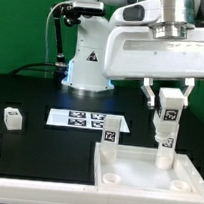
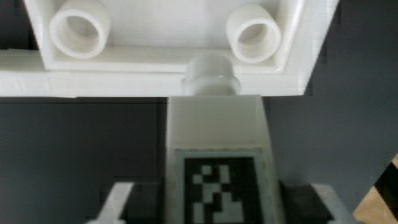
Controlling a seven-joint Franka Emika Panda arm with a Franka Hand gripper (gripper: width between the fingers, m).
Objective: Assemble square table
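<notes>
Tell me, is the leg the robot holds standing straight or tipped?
Tipped: the leg hangs at a slant in the gripper, lower end in the air above the square table.

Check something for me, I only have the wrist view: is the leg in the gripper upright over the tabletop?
Observer: No, the held leg is tipped in the gripper, its lower end in the air above the tabletop.
Operator: Other legs?
Observer: One fitted leg stands in the tabletop's corner, on the exterior view's left.
Operator: Any more?
Observer: Another leg block lies alone, farther toward the exterior view's left.
</notes>
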